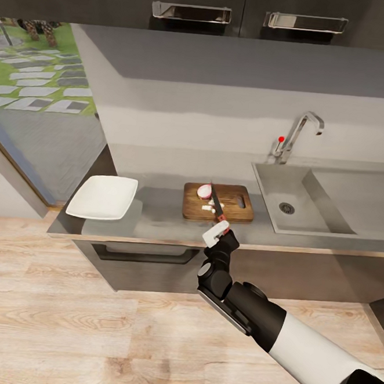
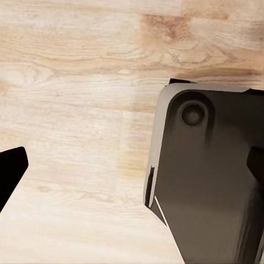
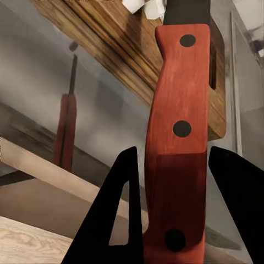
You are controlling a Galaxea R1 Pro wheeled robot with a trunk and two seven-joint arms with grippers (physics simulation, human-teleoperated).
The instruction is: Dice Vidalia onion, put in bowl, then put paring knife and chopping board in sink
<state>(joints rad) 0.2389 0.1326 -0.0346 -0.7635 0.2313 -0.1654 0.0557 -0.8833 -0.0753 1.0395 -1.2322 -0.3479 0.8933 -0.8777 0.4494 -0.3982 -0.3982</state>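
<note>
One slim red-handled paring knife point(image 3: 177, 137) in rt gripper point(image 3: 179, 214).

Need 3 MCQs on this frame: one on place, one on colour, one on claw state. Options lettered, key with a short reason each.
1. Where does the bowl sit?
A. on the countertop, left of the chopping board
B. inside the sink
C. on the chopping board

2. What colour is the handle of the paring knife?
A. white
B. reddish-brown
C. green

3. What is the right claw doing?
A. hanging open over the bowl
B. shut on the paring knife
C. gripping the tap

Key:
1 A: in the head view the white dish rests near the counter's left end, apart from the board.
2 B: the right wrist view shows a reddish-brown handle with dark rivets.
3 B: the same view shows both fingers pressed against the handle, the blade reaching over the board.
</note>
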